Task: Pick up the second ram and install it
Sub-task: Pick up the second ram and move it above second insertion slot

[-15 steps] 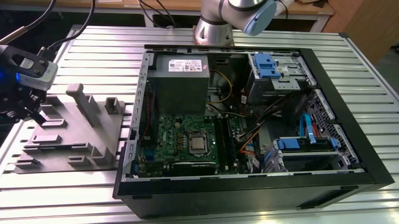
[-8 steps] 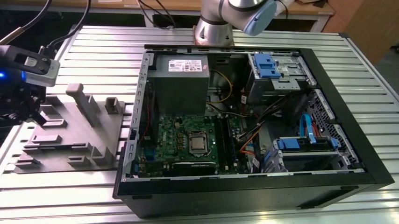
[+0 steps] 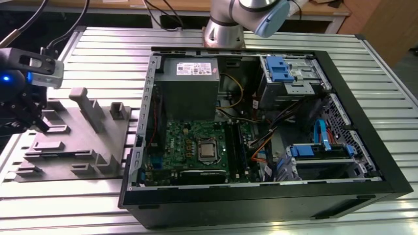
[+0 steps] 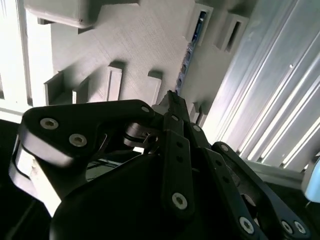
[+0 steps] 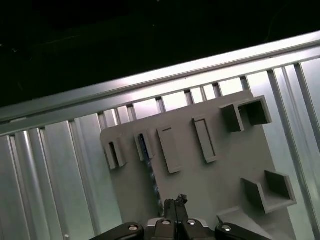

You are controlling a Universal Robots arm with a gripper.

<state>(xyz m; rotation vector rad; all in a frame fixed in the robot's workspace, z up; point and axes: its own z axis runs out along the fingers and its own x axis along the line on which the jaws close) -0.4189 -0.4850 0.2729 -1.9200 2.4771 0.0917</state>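
Observation:
The second ram (image 4: pixel 189 52) is a thin blue-green stick standing on edge in a slot of the grey parts tray (image 4: pixel 140 40). It also shows in the first wrist view as the ram (image 5: pixel 145 147) in the tray (image 5: pixel 220 170). My gripper (image 4: pixel 172 97) hangs low over the tray with its black fingers drawn together at the stick's near end. The fingertips (image 5: pixel 175 202) hide that end, so I cannot tell whether they pinch it. In the exterior view the gripper (image 3: pixel 36 122) is over the tray (image 3: pixel 72 147) at the exterior view's left.
An open computer case (image 3: pixel 261 122) lies in the middle of the ribbed metal table (image 3: pixel 98 49), with the green motherboard (image 3: pixel 196 147) and its black memory slots (image 3: pixel 235 147) exposed. The tray carries raised grey posts (image 3: pixel 88 107). The arm's base (image 3: pixel 225 29) stands behind the case.

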